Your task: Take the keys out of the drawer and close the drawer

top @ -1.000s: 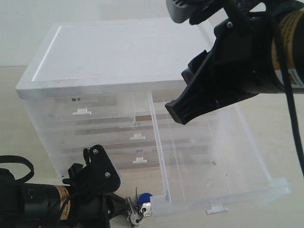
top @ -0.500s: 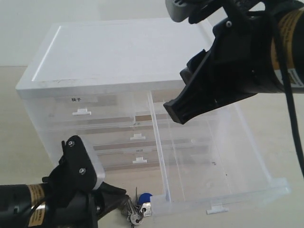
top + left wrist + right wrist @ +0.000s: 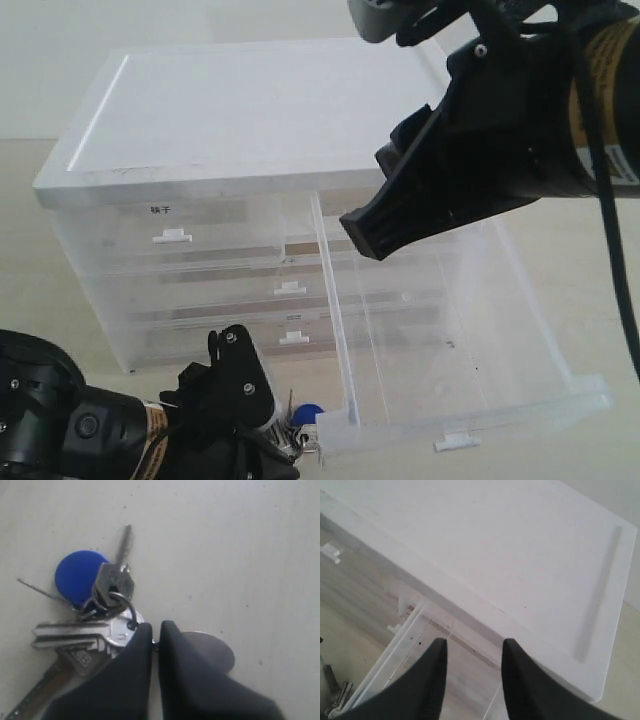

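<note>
Lying nearest: one bunch of keys flat on the table, outside the drawer, just beside its front corner on the closed-drawer side.
Bunch count: at least three silver keys, one ring, one round blue cap, one grey oval tag.
Left gripper: one, low over the bunch; fingers narrowed to a sliver, pinching the small link between ring and tag.
Drawer: one, pulled far out of the cabinet; one white tab handle on its front.
Closed drawers: three tab handles counted.
Right gripper: one, above the cabinet's top edge; two fingers moderately apart, holding nothing.
</note>
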